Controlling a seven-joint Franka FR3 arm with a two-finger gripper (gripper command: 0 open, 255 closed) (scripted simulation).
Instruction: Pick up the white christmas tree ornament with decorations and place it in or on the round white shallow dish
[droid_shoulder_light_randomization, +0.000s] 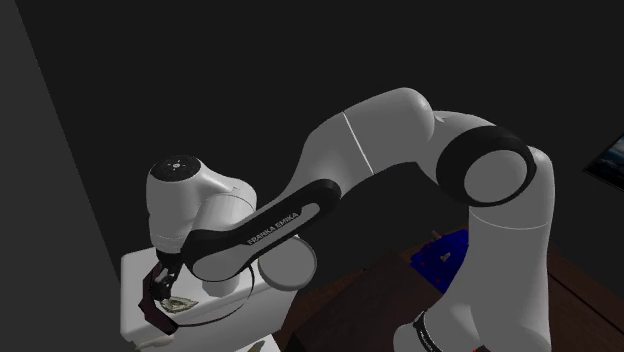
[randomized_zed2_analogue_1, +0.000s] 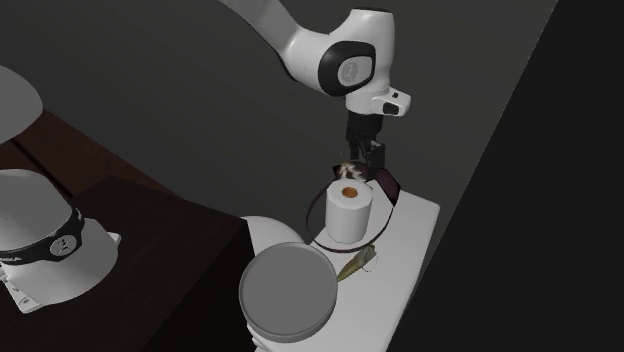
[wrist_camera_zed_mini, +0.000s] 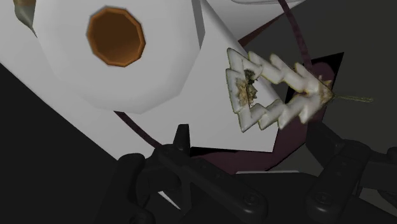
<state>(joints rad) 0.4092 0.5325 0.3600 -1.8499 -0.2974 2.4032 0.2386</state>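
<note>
White table (wrist_camera_zed_mini: 213, 118) holds the tree ornament (wrist_camera_zed_mini: 247, 91) just beyond the released, empty hand (wrist_camera_zed_mini: 249, 141).

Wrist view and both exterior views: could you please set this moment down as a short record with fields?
gripper: gripper open, fingers apart, low over the white table
target: pale tree ornament just ahead of the fingers, not clasped
destination: round dish, nothing in it, on the far side of the roll from the gripper
neighbour: upright white paper roll with a brown core, close beside the ornament
task state: ornament not yet picked up
</note>
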